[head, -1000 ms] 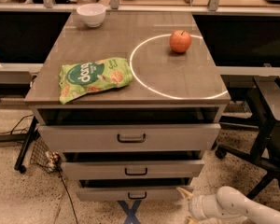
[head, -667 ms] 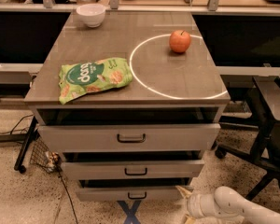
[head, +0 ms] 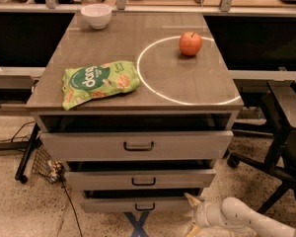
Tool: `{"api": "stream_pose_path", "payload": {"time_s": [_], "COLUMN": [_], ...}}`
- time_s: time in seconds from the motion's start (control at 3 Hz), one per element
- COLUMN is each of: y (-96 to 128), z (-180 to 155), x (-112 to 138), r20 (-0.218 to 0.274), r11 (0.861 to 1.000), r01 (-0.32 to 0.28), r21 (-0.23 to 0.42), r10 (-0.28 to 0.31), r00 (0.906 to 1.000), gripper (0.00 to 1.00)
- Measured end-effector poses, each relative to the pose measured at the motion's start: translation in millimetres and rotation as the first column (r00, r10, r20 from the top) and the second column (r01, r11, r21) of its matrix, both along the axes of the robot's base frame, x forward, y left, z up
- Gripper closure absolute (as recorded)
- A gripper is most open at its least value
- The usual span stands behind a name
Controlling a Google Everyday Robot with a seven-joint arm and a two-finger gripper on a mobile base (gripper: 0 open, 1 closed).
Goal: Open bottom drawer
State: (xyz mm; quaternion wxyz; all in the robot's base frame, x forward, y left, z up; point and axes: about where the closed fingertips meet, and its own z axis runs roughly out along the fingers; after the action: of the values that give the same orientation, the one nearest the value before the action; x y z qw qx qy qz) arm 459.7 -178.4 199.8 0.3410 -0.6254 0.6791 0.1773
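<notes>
We see the cabinet [head: 187,78] rising above the jaws, its three drawers ajar, insides too dark to read. The bottom drawer [head: 108,205] sits level with our gripper [head: 191,214], front facing the camera, long axis crosswise. The jaws are spread wide and empty, just beside its corner. A bowl [head: 96,15] stands far above, contents hidden.

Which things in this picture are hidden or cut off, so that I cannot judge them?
1. Inside of the bottom drawer: camera view, lost in the dark gap under the middle drawer.
2. Gripper, low beside the bottom drawer's right end: contact with it is unclear; its arm is cut off by the bottom and right edges.
3. Bowl contents: hidden by its rim.
</notes>
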Motion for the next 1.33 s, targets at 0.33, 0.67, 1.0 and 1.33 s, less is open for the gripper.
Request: {"api": "stream_pose_path", "payload": {"time_s": [0.33, 0.67, 1.0, 1.33], "y": [0, 4, 9, 10], "z": [-9, -16, -24, -30], "x": [12, 21, 22, 15], "r20": [0.024, 0.042, 0.041, 0.033], "r11": [0.999, 0.997, 0.996, 0.995], "r01": [0.036, 0.07, 0.075, 0.069], "r21": [-0.012, -0.03, -0.051, -0.073], "r10": [-0.036, -0.069, -0.073, -0.066], "r00": [0.9991, 0.9968, 0.9965, 0.9972], "gripper": [0.0, 0.0, 0.12, 0.36]}}
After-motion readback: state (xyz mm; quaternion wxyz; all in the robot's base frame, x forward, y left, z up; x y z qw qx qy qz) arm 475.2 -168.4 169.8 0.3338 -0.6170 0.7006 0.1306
